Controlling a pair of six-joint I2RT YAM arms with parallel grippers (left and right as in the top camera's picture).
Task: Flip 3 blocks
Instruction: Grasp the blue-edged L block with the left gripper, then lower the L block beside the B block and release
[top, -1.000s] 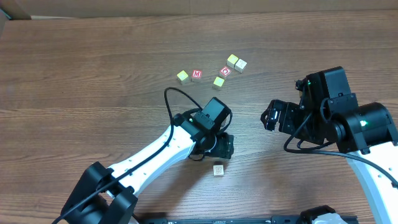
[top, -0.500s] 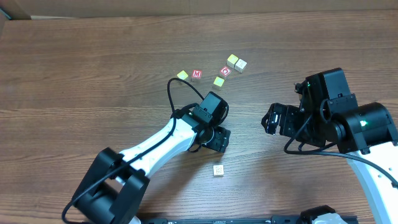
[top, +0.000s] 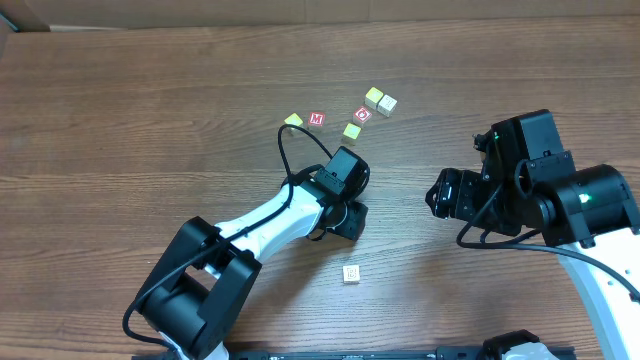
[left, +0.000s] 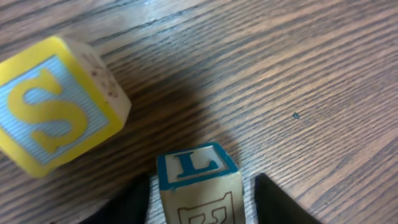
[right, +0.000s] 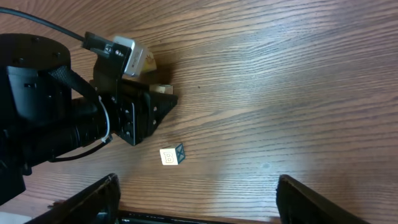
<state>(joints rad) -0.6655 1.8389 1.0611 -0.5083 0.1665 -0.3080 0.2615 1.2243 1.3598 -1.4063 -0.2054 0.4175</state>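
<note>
In the left wrist view a pale block (left: 200, 186) with a blue L on top and an outlined E on its side stands between the fingers of my left gripper (left: 202, 179). The jaws are open, with a thin strip of table showing on each side of the block. A yellow block (left: 56, 106) lettered S lies just beyond, to the left. Overhead, the left gripper (top: 348, 216) hides both. A whitish block (top: 350, 274) lettered B (right: 171, 155) lies alone nearer the front edge. My right gripper (right: 199, 202) hangs wide open and holds nothing (top: 438, 194).
Several more cubes sit in a loose group at the back: a red M cube (top: 316, 119), a red O cube (top: 363, 114), yellowish ones (top: 293, 120) (top: 352, 131) and a pair (top: 380, 100). The left arm (top: 270, 220) stretches across the table's middle.
My left gripper has moved away from the B block toward the back and its jaws have narrowed around the L block. The right jaws have narrowed a little; that arm barely moved.
</note>
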